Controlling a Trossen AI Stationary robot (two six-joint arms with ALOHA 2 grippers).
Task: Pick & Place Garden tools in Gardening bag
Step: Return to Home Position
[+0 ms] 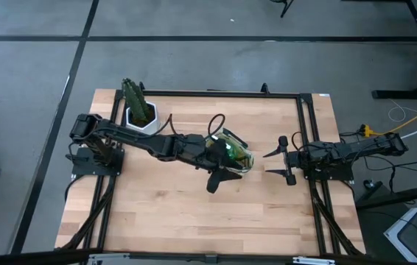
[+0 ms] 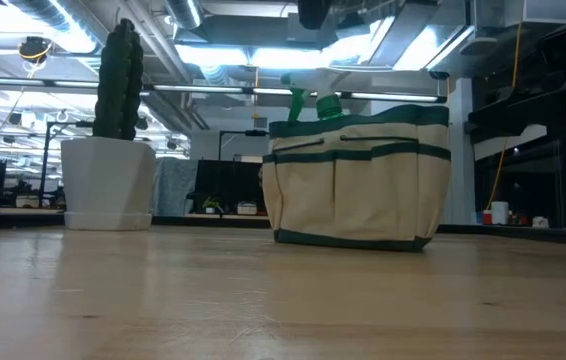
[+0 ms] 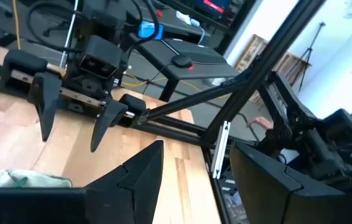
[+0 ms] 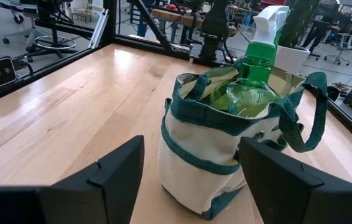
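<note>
The tan gardening bag (image 1: 238, 156) with green trim stands upright on its base at mid-table, and shows in the low view (image 2: 358, 180) and the right wrist view (image 4: 213, 149). A bright green spray bottle (image 4: 254, 74) with a white trigger head stands inside it, its top poking out (image 2: 308, 100). The other garden tools are not in view. My left gripper (image 1: 223, 175) hovers open and empty over the bag's near side (image 3: 198, 149). My right gripper (image 1: 276, 163) is open and empty just right of the bag, facing it (image 4: 191, 142).
A green plant in a white pot (image 1: 141, 110) stands at the table's far left, also in the low view (image 2: 108, 180). A black frame rail (image 1: 304, 132) runs along the right and far edges. Bare wood (image 1: 194, 221) lies toward the near edge.
</note>
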